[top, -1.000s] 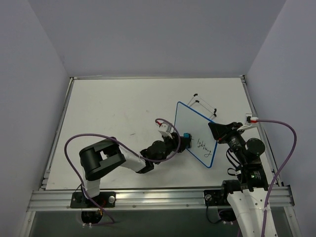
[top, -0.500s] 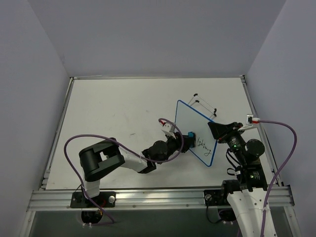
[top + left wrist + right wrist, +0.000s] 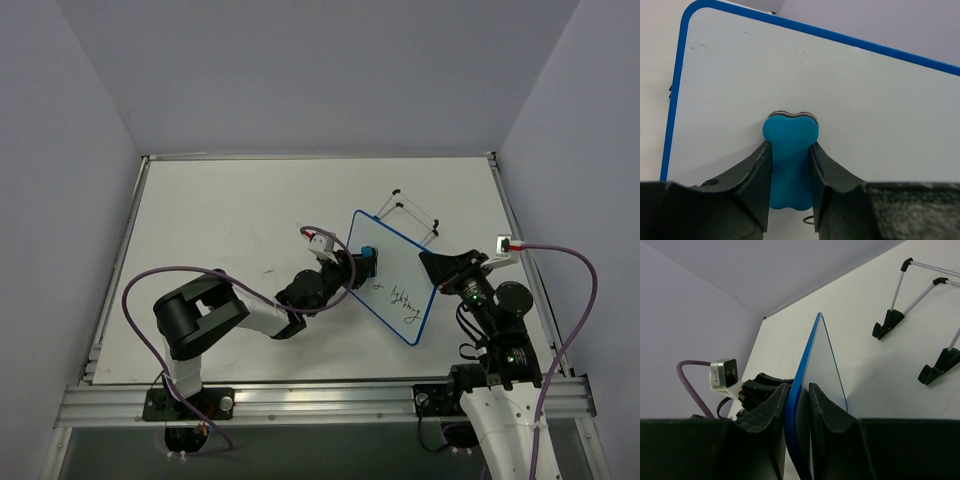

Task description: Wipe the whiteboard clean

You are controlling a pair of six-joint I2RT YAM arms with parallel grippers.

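On the left, the left gripper [image 3: 790,148] is closed to a narrow gap around the waist of the small blue eraser [image 3: 369,261]. Its two fingers pinch the eraser's sides, and the felt face is set against the whiteboard [image 3: 385,278]. In the left wrist view the eraser sits on bare white surface near the board's far-left part, with no ink under it.

The whiteboard is right of centre over the desk [image 3: 230,220], tilted and off its wire stand [image 3: 415,212], which rests just beyond it on the far side. I cannot tell whether the board's near edge touches the desk. The dark cursive writing [image 3: 405,298] lies toward the board's near-right part, clearly apart from the eraser, so the wiping step looks far from done.

To do it well, the eraser should stay flat on the surface and travel right and near across the whole line of script, with overlapping passes and modest pressure. Too hard a push could twist the board in the grip that supports it.

On the right, the right gripper [image 3: 796,396] is clamped on the board's blue rim at its right edge. Its fingers are nearly together, one on each face, bracing it against the wipe.
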